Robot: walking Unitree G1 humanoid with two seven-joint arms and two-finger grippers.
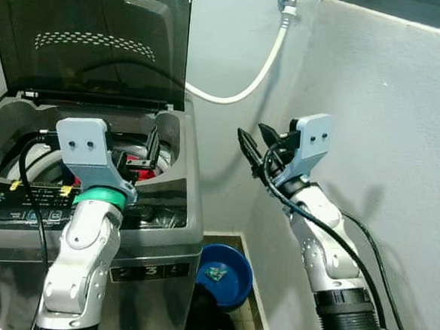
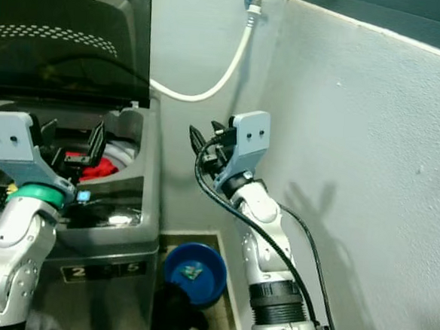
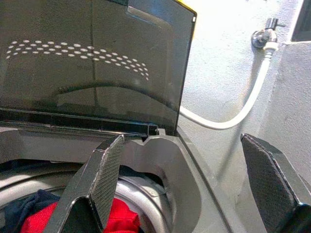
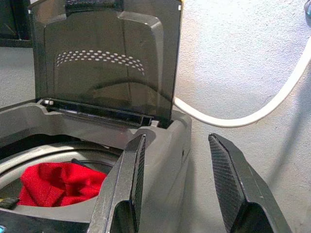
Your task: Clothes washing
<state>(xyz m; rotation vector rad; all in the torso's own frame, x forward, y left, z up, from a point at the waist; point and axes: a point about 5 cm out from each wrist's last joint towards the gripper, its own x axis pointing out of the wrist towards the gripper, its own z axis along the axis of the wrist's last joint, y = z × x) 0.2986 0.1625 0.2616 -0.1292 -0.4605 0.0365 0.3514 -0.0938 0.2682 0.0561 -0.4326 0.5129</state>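
Below, red clothes [image 4: 58, 183] in the washer drum [image 1: 169, 142], under the spread-fingered left gripper [image 1: 134, 155]; right gripper [image 1: 255, 148] beside, likewise spread.

clothes [image 4: 60, 182] in washer [image 1: 179, 207], basin [image 1: 224, 275] beside, apparently

Head stereo pair above, two wrist cameras close in.

Both eye views look forward and down on the grey top-loading washing machine [image 1: 163, 229] with its dark tinted raised lid [image 1: 100, 43]. Each wrist view looks along its own black fingers [image 3: 99, 179], near the drum, sharing lid, red cloth [image 4: 58, 182] and white curved wall hose [image 4: 252, 116].
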